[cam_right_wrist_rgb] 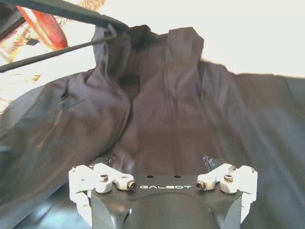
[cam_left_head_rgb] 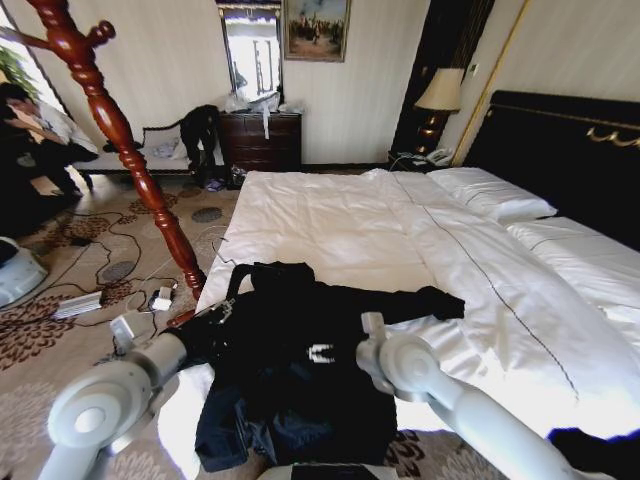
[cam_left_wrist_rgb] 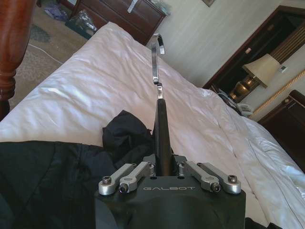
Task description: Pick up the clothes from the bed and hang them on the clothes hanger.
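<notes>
While looking down from the head, seeing nearest the two grey-white arms reaching forward over the near corner of the bed [cam_left_head_rgb: 330,220]. Finding the clothes [cam_left_head_rgb: 300,400] exactly there, lying crumpled on the white duvet [cam_left_head_rgb: 500,290], the lower part hanging over the bed's edge toward the patterned carpet [cam_left_head_rgb: 60,330], one sleeve stretching out to the right.

Holding the right gripper [cam_left_head_rgb: 320,352] low over the middle of the black cloth, fingers spread apart and pinching nothing. Not being able to tell whether touching the cloth or only hovering.

Holding the left gripper [cam_left_wrist_rgb: 158,71] at the left edge of the clothes, fingers pressed together into one narrow column, with a metal hook held between them, and pointing across the duvet.

Going farther to the left, meeting the clothes hanger [cam_left_head_rgb: 120,130], standing on the carpet just beside the bed, close to the left gripper.

Ending at the far side with white pillows [cam_left_head_rgb: 490,195] lying against the black headboard [cam_left_head_rgb: 570,150], a lamp [cam_left_head_rgb: 440,95] standing beside it, and a dark dresser [cam_left_head_rgb: 260,140] standing at the back wall.
</notes>
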Robot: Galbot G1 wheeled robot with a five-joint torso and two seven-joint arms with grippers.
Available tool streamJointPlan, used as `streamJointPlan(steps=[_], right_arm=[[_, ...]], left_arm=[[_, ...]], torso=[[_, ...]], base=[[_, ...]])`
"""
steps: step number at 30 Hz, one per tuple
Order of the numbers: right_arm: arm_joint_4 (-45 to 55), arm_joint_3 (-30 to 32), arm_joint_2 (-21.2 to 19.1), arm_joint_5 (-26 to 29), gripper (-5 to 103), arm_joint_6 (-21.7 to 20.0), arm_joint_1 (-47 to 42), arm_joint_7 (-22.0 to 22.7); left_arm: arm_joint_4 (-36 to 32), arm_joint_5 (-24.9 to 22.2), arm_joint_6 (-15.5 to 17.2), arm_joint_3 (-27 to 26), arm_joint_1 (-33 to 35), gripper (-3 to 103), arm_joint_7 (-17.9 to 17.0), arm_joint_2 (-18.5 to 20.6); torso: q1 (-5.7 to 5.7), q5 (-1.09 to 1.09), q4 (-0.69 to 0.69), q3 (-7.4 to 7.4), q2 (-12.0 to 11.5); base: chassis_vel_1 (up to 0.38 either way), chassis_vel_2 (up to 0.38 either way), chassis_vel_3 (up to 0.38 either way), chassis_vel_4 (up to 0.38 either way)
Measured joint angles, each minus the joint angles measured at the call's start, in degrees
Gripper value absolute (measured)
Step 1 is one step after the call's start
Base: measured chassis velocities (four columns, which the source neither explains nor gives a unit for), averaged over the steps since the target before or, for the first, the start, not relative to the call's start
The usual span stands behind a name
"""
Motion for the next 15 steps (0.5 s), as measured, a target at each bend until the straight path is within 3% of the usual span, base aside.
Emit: streamJointPlan(steps=[4,6,7,10,15], right_arm=[[-8.1,-5.5,6.1,-8.9,100,0.4,5.5,-1.1],[-13.7,-9.1,11.3,-17.5,100,1.9,8.5,-2.7],[-13.7,-9.1,11.3,-17.5,100,1.9,8.5,-2.7],[-18.7,-12.5,15.2,-24.2,100,4.2,11.2,-4.8],[-21.8,-15.3,17.7,-26.1,100,5.2,12.5,-5.2]], left_arm=[[0.0,-0.1,0.0,-0.3,0.1,17,0.0,0.2],[0.0,-0.1,0.1,-0.3,0.1,17,-0.1,0.2],[0.0,-0.1,0.1,-0.3,0.1,17,-0.1,0.2],[0.0,-0.2,0.1,-0.5,0.0,17,-0.2,0.2],[0.0,-1.1,0.0,-1.7,-0.4,17,-0.3,0.6]], torso=[[0.0,-0.01,0.01,0.0,0.0],[0.0,-0.01,0.03,0.0,0.0],[0.0,-0.01,0.03,0.0,0.0],[0.0,-0.02,0.02,0.0,0.0],[0.0,-0.01,0.0,0.0,0.0]], base=[[0.0,0.0,0.0,0.0],[0.0,0.0,0.0,0.0],[0.0,0.0,0.0,0.0],[0.0,0.0,0.0,0.0],[0.0,0.0,0.0,0.0]])
